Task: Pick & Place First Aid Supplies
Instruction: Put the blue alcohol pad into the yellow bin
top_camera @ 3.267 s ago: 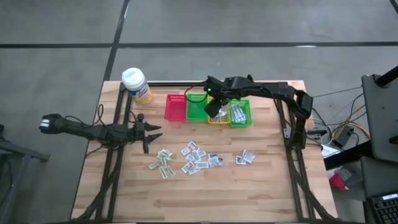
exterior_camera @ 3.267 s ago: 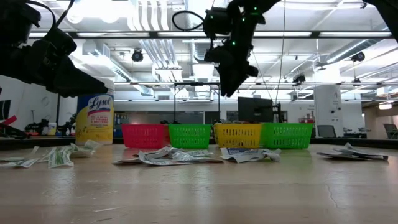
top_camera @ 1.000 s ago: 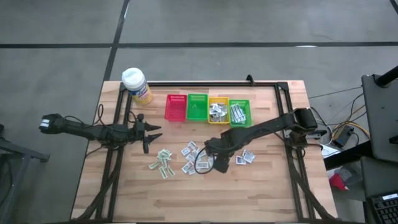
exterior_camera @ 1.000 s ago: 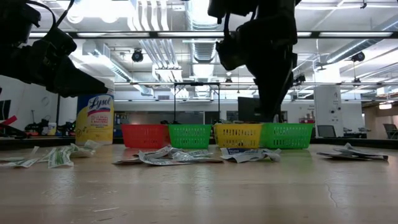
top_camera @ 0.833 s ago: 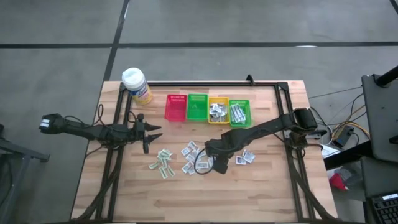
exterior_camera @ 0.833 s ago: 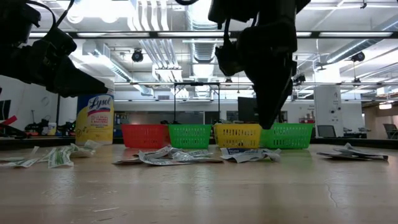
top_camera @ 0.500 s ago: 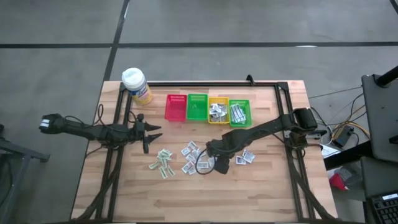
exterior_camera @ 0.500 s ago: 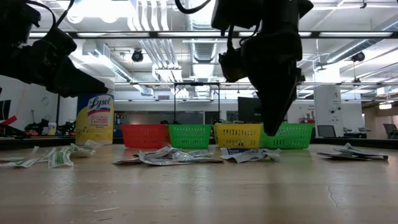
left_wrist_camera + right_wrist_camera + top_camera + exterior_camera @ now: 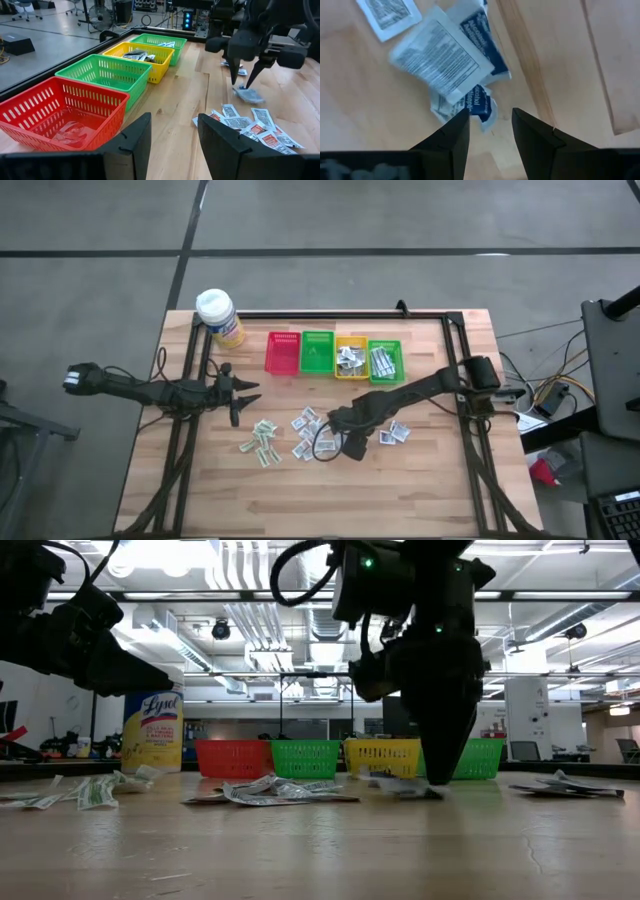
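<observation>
Several first aid supplies, small white packets (image 9: 312, 430), lie flat in loose clusters on the wooden table, with more (image 9: 260, 442) to the left and a few (image 9: 398, 432) to the right. My right gripper (image 9: 490, 135) points straight down, open, low over a crumpled packet with dark blue print (image 9: 481, 106). Its two fingers (image 9: 234, 75) straddle that packet (image 9: 247, 95) just above it. My left gripper (image 9: 245, 392) waits open and level at the table's left side.
Along the far side stands a row of baskets: red (image 9: 283, 353), green (image 9: 317, 352), yellow (image 9: 351, 360) and green (image 9: 386, 362), the last two holding packets. A yellow bottle with a white cap (image 9: 220, 315) stands at the far left corner.
My right gripper has come across from the baskets and down toward the packets in the middle of the table, still pointing down and still open. The left arm has kept still.
</observation>
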